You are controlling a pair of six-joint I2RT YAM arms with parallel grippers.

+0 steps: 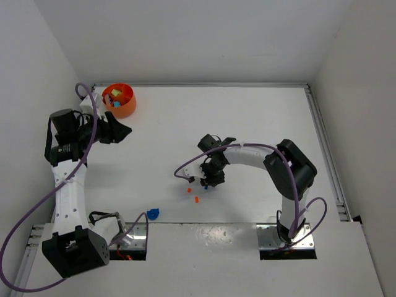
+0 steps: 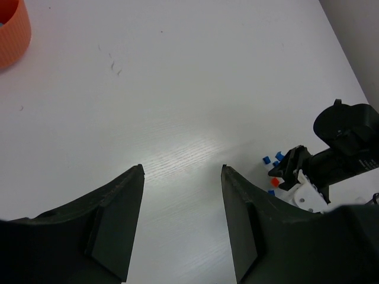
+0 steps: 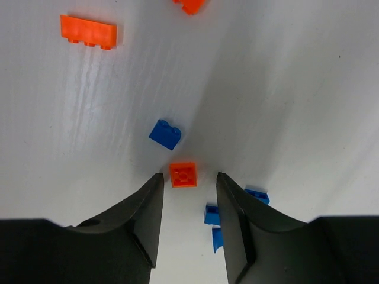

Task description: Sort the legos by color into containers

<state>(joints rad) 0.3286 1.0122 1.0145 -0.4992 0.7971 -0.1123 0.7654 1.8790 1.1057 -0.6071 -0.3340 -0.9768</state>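
Aiming my right claw [image 3: 189,174] at the orange brick [image 3: 183,174], jaws apart on both sides to pinch it. My left claw [image 2: 182,167] hangs open and empty near the bowl [image 2: 12,35].

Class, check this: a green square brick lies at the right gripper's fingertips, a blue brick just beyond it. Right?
No. The right wrist view shows the square brick at the tips of the right gripper is orange, not green; the blue brick lies just beyond.

In the right wrist view three orange legos [image 3: 183,174], four blue legos [image 3: 165,134] — from above, one orange bowl [image 1: 127,110]
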